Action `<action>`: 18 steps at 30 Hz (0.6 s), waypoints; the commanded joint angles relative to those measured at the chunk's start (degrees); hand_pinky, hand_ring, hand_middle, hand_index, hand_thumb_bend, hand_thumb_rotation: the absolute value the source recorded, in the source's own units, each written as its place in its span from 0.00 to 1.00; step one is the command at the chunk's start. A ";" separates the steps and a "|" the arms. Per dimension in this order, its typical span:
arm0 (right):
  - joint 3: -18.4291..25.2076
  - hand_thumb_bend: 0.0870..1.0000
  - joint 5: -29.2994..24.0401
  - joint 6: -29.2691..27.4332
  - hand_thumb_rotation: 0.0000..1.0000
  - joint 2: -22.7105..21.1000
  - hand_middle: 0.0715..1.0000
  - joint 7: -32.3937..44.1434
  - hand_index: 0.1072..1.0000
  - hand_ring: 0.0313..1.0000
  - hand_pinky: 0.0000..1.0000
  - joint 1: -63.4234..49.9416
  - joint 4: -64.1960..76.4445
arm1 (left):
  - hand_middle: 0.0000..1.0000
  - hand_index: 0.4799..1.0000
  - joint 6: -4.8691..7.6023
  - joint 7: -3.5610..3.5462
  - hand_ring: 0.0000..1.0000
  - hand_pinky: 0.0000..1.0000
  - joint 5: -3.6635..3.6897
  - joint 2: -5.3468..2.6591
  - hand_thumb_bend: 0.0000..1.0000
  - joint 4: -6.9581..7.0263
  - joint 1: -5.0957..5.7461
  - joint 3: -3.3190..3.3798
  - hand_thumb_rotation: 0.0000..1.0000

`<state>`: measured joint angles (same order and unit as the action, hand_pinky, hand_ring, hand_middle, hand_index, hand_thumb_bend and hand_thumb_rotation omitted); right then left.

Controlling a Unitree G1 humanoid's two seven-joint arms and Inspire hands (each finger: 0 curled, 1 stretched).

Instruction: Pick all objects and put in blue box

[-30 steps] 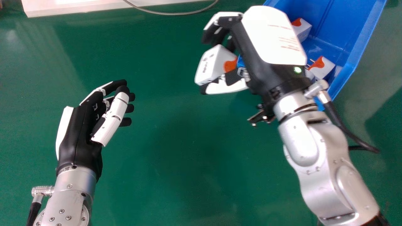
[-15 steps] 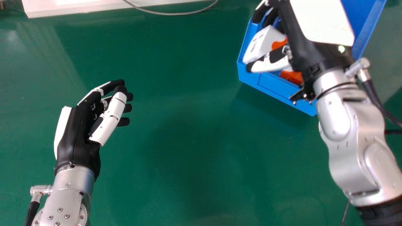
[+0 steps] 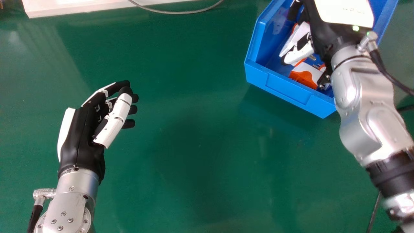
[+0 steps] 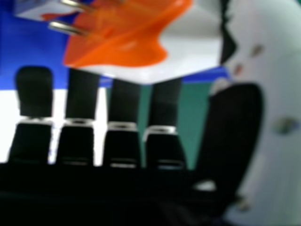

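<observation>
Blue box (image 3: 284, 87) on green tabletop (image 3: 194, 145) — right robot hand (image 3: 330, 32) clamped on a plug (image 3: 295, 39).

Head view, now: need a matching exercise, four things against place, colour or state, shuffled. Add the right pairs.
Things
1. left hand
2. right hand
3. box
4. thin cable

Descriptions
A. blue, at the view's upper right
B. thumb and fingers round a white-and-orange piece
C. grey, curving in from the view's top edge
D. holding nothing, at the view's left over the green table

Right pairs: 1-D, 2-B, 3-A, 4-C
</observation>
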<state>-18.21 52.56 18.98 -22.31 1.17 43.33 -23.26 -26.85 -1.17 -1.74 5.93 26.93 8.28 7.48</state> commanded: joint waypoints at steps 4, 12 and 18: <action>-1.00 0.44 0.33 0.57 0.00 -0.64 0.49 -1.45 0.49 0.42 0.32 5.33 -4.44 | 0.72 0.56 0.60 0.13 0.72 0.65 -0.18 0.39 0.32 1.41 -0.07 -0.10 0.58; -2.44 0.45 -0.11 1.76 0.00 0.06 0.47 -1.25 0.46 0.41 0.35 7.05 -7.15 | 0.72 0.56 0.20 0.05 0.72 0.65 -0.01 0.41 0.32 1.70 -0.02 -0.02 0.58; -3.80 0.45 -0.24 2.22 0.00 0.87 0.46 -1.22 0.47 0.41 0.34 10.19 -11.89 | 0.72 0.56 -0.33 0.18 0.71 0.65 -0.17 0.28 0.32 2.23 0.04 -0.35 0.58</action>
<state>-21.75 52.20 20.92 -21.57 0.86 49.49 -34.64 -27.16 -1.11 -1.80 5.92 27.60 8.37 7.13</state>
